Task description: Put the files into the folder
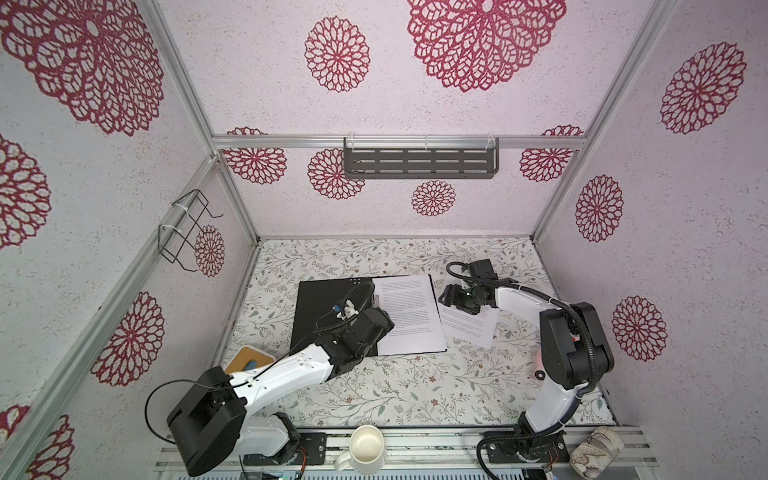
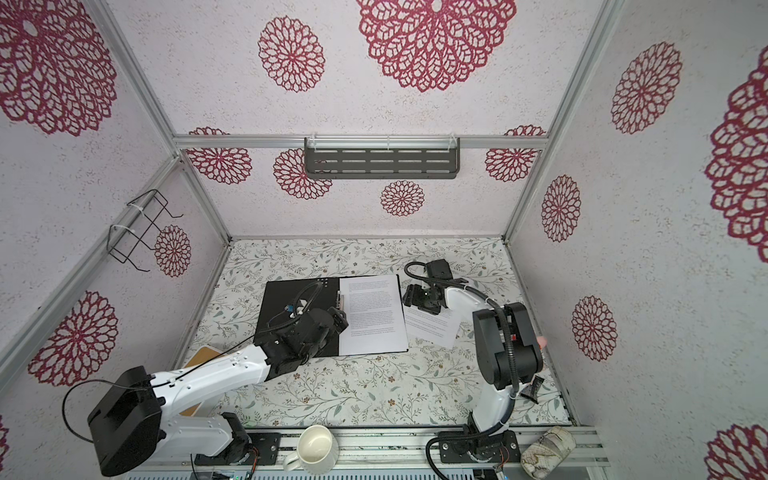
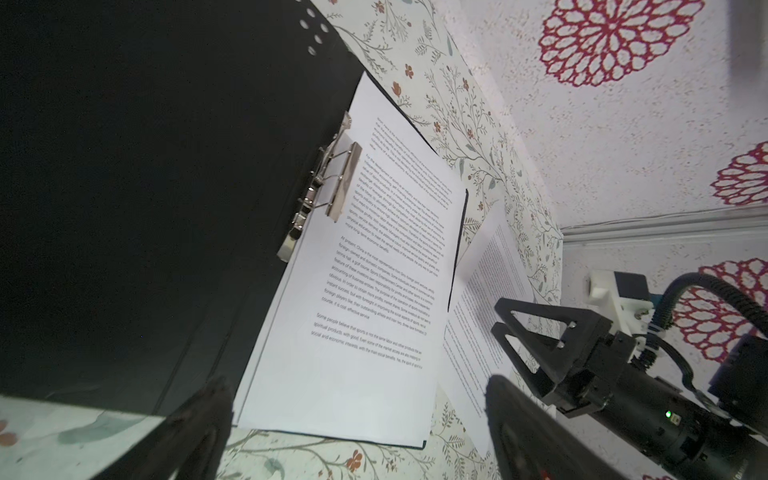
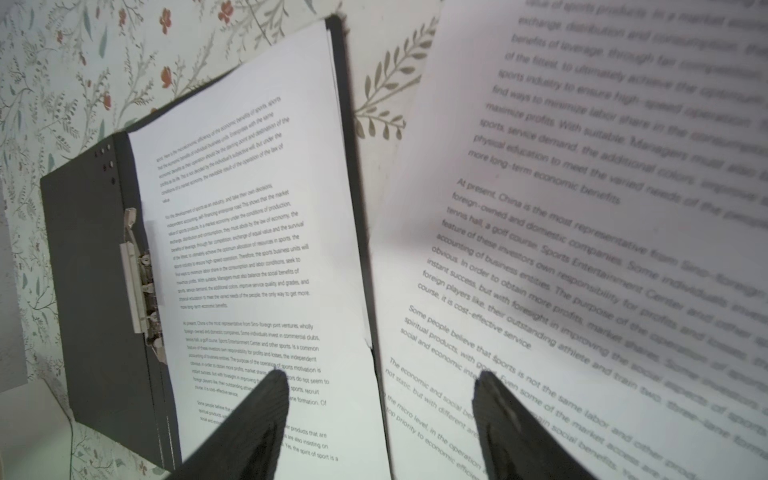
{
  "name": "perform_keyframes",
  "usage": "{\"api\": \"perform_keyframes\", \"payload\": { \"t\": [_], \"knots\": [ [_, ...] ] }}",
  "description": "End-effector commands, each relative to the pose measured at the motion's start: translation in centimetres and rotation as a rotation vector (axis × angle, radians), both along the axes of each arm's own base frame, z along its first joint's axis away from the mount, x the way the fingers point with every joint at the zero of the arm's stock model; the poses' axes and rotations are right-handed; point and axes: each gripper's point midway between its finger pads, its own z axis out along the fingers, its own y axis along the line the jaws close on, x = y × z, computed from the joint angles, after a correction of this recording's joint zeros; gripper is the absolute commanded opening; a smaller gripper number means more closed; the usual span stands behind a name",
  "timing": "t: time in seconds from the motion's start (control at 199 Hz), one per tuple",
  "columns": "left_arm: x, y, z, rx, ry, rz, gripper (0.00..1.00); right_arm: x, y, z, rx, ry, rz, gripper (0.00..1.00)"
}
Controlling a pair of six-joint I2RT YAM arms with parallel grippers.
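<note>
The folder lies open on the table with its black inside up. Its metal clip sits at the spine. One printed file rests on the folder's right half. A second printed file lies on the table just right of the folder. My left gripper hovers open over the folder's near middle, holding nothing. My right gripper hangs open over the folder's right edge and the loose file's left edge.
A cream mug and a patterned cup on its side sit on the front rail. A wooden board lies at the table's left edge. A dark shelf hangs on the back wall and a wire rack on the left wall.
</note>
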Motion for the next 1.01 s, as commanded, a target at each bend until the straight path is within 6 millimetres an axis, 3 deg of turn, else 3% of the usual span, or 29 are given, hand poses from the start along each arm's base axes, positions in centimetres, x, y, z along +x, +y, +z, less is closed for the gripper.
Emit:
{"api": "perform_keyframes", "payload": {
  "t": [0.0, 0.141, 0.362, 0.583, 0.593, 0.613, 0.714, 0.875, 1.0],
  "knots": [
    [2.4, -2.8, 2.5, 0.011, -0.054, -0.161, 0.98, -1.1, -1.0, -0.7, -0.013, 0.027, -0.048, 0.73],
    [5.1, -6.1, 3.5, 0.007, -0.050, -0.326, 0.98, -3.0, -2.0, -2.6, -0.035, 0.080, -0.078, 0.72],
    [8.0, -11.3, 4.6, -0.075, -0.038, -0.566, 0.98, -5.1, -3.8, -3.8, -0.113, 0.127, -0.118, 0.71],
    [9.0, -15.7, 4.4, -0.171, 0.001, -0.770, 1.00, -6.7, -5.4, -3.4, -0.196, 0.129, -0.097, 0.71],
    [9.2, -15.9, 3.2, -0.171, 0.024, -0.775, 1.00, -6.8, -5.4, -3.4, -0.197, 0.127, -0.098, 0.71],
    [9.3, -16.3, 3.1, -0.180, 0.028, -0.788, 0.99, -6.9, -5.5, -3.4, -0.200, 0.127, -0.098, 0.71],
    [9.8, -17.8, 2.5, -0.210, 0.039, -0.840, 1.00, -6.5, -5.4, -2.2, -0.183, 0.093, -0.112, 0.71],
    [10.9, -19.7, 1.5, -0.245, 0.049, -0.882, 0.99, -4.7, -4.7, 2.5, -0.103, -0.024, -0.161, 0.75],
    [11.4, -21.0, 0.1, -0.247, 0.078, -0.892, 0.99, -4.5, -6.5, 5.3, -0.133, -0.100, -0.229, 0.84]
  ]
}}
